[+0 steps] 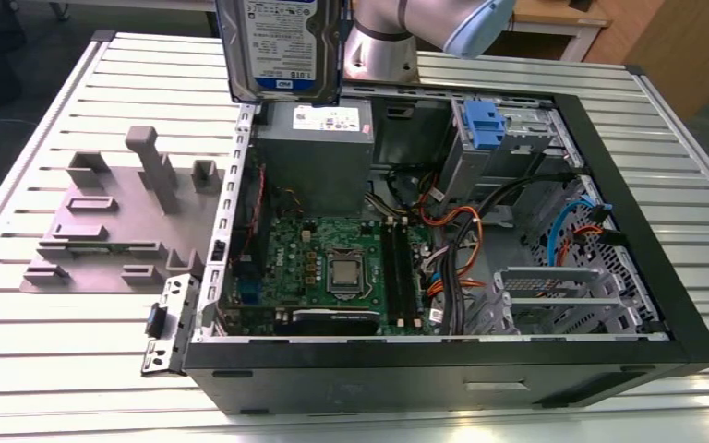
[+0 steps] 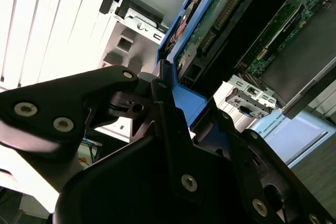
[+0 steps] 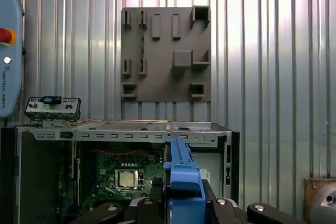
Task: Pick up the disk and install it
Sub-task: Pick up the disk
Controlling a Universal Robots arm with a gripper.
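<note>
Your disk (image 1: pixel 278 46) hangs upright, high over the case (image 1: pixel 453 365) at the power supply (image 1: pixel 318 157) end. The gripper (image 2: pixel 165 90) is clamped on its blue bracket. That hold is on thin plastic, so clipping the case wall or the cables (image 1: pixel 453 221) could twist the disk askew or loose.

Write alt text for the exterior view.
A labelled disk hangs upright beside the robot arm, above the power supply end of an open computer case. The case lies on a slatted metal table, motherboard exposed, with a grey fixture plate at the exterior view's left.
</note>
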